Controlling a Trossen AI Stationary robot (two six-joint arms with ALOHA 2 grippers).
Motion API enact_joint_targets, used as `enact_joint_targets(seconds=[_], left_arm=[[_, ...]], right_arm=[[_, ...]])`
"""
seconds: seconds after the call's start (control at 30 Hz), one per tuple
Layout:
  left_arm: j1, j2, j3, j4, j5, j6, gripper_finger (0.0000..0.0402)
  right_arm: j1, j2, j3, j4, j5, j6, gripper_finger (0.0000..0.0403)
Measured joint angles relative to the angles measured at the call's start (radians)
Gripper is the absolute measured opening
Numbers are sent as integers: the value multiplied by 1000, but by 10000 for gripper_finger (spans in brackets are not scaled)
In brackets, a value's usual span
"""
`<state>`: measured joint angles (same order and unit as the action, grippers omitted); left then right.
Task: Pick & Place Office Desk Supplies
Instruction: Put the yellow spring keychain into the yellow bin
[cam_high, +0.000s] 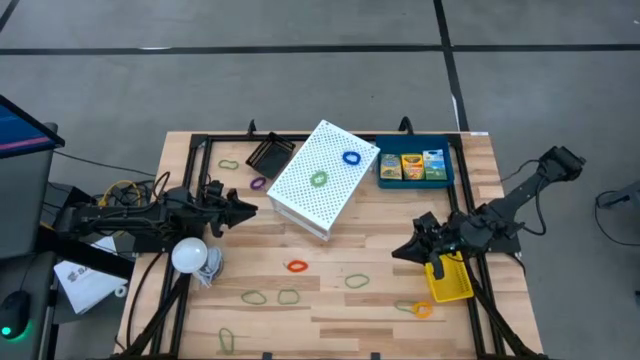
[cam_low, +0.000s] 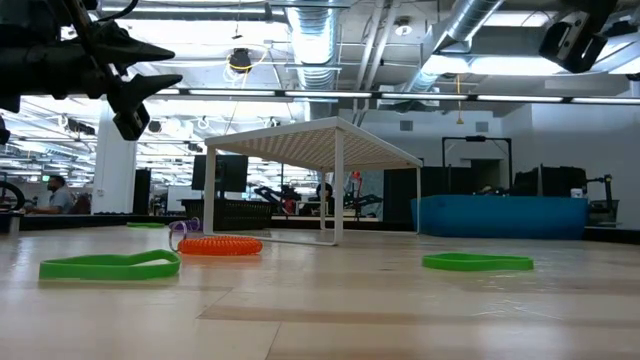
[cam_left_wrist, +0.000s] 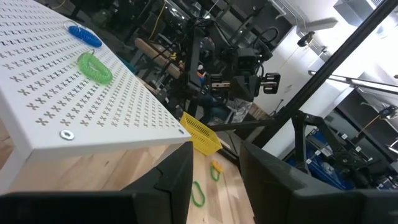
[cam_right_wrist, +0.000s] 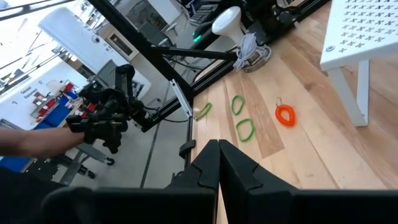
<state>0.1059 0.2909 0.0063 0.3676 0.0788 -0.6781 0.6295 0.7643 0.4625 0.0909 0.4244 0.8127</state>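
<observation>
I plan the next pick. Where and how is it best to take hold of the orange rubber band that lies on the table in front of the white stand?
The orange rubber band lies flat on the bare wood, clear of the white stand. Probably come straight down from above, fingers astride one side of the loop, and pinch that strand, since a flat loop offers no side to grip.

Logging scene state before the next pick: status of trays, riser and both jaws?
Blue tray: upright, holds three crayon packs.
Yellow tray: beside the right gripper, looks empty.
Black tray: empty.
White riser: upright, two bands on top.
Left gripper: jaws open, empty.
Right gripper: jaws shut, empty.
</observation>
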Motion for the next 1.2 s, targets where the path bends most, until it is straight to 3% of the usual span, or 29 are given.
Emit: enact_joint_targets(seconds=[0.63, 0.8, 1.03, 1.2], left_arm=[[0, 0, 0, 0, 59, -5, 127], [0, 0, 0, 0, 59, -6, 127], [0, 0, 0, 0, 59, -7, 127], [0, 0, 0, 0, 58, -7, 127]], right_arm=[[0, 0, 0, -1, -10, 68, 0], [5, 3, 0, -8, -101, 191, 0], [61, 81, 12, -19, -260, 487, 0], [135, 215, 154, -115, -319, 519, 0]])
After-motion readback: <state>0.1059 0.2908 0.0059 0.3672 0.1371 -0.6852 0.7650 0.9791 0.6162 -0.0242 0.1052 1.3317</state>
